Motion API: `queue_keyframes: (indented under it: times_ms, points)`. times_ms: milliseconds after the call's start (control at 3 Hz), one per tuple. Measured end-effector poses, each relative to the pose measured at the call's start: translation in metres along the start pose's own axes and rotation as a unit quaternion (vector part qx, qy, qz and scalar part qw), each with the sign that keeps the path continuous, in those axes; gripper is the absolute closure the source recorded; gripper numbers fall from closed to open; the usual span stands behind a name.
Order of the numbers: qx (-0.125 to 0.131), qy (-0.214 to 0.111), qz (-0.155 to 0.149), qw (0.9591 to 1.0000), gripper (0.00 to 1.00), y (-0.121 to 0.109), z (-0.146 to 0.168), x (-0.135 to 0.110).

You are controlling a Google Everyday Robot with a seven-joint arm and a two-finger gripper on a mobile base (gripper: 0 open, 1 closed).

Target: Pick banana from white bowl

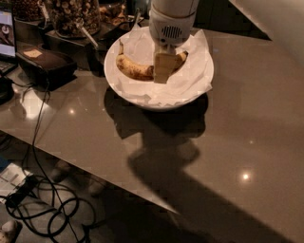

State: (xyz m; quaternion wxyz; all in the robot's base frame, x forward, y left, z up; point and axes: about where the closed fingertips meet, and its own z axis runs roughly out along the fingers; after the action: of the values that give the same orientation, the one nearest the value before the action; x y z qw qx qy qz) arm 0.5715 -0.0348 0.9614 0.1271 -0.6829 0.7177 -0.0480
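Note:
The banana [135,70] is yellow with brown spots. It is held in my gripper, just above the crumpled white paper inside the white bowl [118,88], which stands on the grey-brown table at the upper middle of the camera view. My gripper [163,66] hangs from the white arm above and reaches down into the bowl. It sits right at the banana's middle and hides that part of the fruit. The banana's left half and its right tip show on either side of the gripper.
Glass jars of nuts [76,14] stand just behind and left of the bowl. A black box [45,64] and a lit screen [5,28] are at the far left. The table's front edge runs diagonally, with cables [42,204] on the floor below it.

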Motion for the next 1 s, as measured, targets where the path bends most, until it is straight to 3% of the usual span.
queue_keyframes:
  times_ms: [333,1000]
  points:
    - [0.001,-0.005,-0.004,1.0000,1.00,0.000,-0.001,-0.003]
    - [-0.013,-0.029,-0.012,0.9994,1.00,0.063,-0.036,-0.023]
